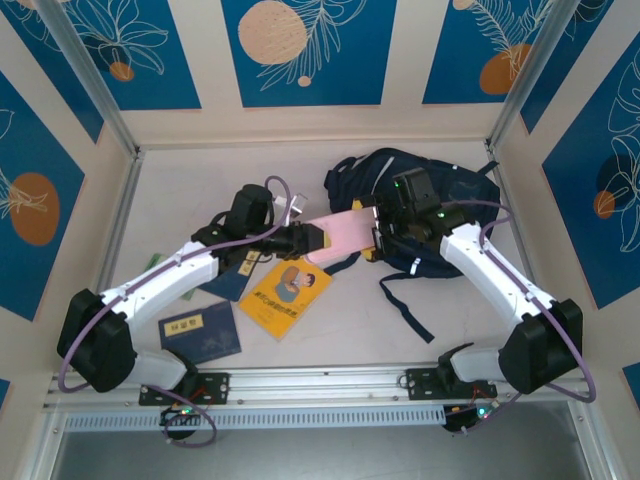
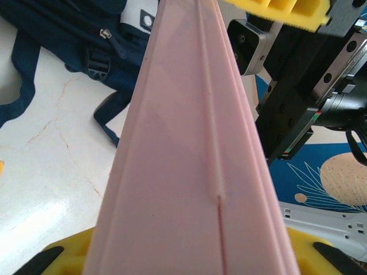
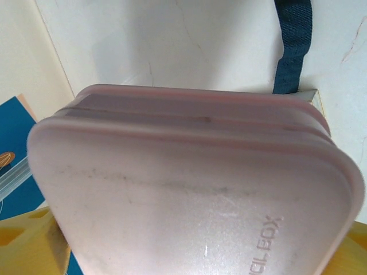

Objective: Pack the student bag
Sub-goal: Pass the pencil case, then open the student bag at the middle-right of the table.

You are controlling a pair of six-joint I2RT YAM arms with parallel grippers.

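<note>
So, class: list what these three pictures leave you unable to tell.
Top view: whether the student bag is open; the right arm covers it.
Right wrist view: lettering on the pink box, cut off by the bottom edge.
Same view: whether the right gripper grips it; the box hides the contact.

1. A pink box (image 1: 340, 235) is lifted clear over the middle of the bench (image 1: 180, 190); its ribbed lid bears raised lettering ending in "BOX".
2. A yellow booklet (image 1: 285, 298) with a cartoon figure lies flat toward the near edge, left of centre.
3. A navy booklet (image 1: 200, 332) with a yellow label lies nearer the near-left corner, apart from the yellow one.
4. Blue leaf-patterned panels (image 1: 310, 50) line the walls beyond the far edge.
</note>
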